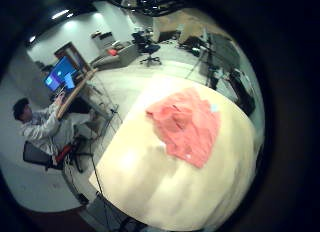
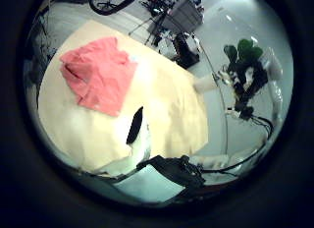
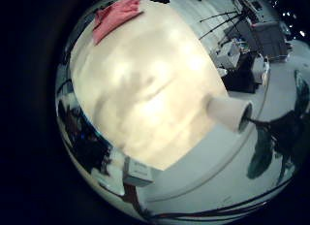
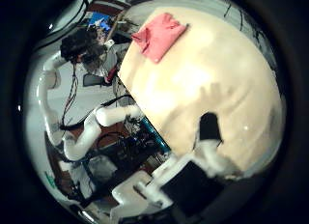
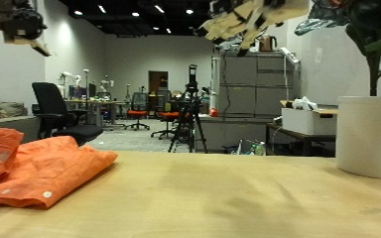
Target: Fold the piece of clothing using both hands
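An orange piece of clothing lies crumpled on the light wooden table, on the left hand's side. My left hand hangs high above it with relaxed fingers and holds nothing. My right hand is just as high over the bare middle of the table, its fingers also loose and empty. The palm views look down from far above: the clothing lies near one end of the table, and it shows small and distant in the right palm views.
A white plant pot with a leafy plant stands at the table's edge on the right hand's side. Beyond the table are office chairs, tripods and grey cabinets.
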Robot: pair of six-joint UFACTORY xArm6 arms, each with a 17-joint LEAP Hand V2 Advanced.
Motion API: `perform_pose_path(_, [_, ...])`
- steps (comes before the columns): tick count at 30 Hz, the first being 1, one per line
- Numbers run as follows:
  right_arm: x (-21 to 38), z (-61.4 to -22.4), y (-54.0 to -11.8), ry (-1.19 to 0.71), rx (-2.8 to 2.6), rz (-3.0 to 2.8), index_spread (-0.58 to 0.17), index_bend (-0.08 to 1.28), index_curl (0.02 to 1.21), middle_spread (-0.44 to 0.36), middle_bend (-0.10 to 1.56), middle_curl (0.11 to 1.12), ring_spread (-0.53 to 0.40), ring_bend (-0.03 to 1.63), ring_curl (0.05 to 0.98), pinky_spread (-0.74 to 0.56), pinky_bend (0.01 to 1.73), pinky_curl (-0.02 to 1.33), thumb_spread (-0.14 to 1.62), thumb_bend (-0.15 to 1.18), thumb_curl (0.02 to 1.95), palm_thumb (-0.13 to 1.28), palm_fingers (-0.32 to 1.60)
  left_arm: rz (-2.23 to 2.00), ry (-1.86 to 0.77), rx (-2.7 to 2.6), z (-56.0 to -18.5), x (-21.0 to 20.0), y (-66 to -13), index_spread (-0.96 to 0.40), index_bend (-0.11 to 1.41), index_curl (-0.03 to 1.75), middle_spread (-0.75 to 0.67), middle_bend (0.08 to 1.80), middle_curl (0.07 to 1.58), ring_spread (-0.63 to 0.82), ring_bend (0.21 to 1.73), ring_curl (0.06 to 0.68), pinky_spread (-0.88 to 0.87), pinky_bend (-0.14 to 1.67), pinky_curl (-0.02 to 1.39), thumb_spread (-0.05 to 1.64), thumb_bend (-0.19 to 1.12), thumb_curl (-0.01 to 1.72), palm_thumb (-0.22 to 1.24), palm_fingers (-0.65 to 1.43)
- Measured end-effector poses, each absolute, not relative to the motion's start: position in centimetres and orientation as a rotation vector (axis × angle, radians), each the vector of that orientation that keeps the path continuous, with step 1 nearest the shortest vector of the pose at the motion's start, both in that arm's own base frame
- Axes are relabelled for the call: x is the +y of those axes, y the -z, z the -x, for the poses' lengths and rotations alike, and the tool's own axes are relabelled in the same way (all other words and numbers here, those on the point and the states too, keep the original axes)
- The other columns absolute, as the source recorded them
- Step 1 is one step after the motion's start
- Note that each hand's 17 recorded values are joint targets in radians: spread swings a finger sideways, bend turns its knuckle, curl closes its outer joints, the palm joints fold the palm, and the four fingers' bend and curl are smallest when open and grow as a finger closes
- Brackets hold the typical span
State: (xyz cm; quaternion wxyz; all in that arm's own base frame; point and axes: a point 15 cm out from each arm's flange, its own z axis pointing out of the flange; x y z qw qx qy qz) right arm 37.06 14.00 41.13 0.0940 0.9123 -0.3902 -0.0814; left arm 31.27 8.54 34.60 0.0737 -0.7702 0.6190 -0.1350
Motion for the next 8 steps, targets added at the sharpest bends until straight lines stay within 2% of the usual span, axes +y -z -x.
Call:
perform_pose_path(4, [12.9,-31.9,-41.5,0.226,-1.159,-2.571,-0.286,0.16,0.33,0.111,0.19,0.31,0.253,0.31,0.143,0.42,0.49,0.18,1.26,-0.05,0.77,0.30,0.03,2.287,0.170,2.037,-28.0,4.3,-32.9,0.21,0.17,0.30,0.45,0.19,0.30,0.59,0.50,0.183,0.54,0.32,0.27,0.97,-0.03,0.36,0.36,0.04])
perform_pose_path(8, [11.9,-27.8,-39.9,0.226,-1.166,-2.506,-0.283,0.16,0.32,0.123,0.19,0.31,0.261,0.31,0.151,0.41,0.47,0.19,1.29,-0.04,0.65,0.24,0.02,2.288,0.056,2.129,-24.5,1.7,-32.1,0.22,0.17,0.30,0.46,0.19,0.30,0.59,0.50,0.185,0.54,0.32,0.27,0.97,-0.03,0.35,0.36,0.04])
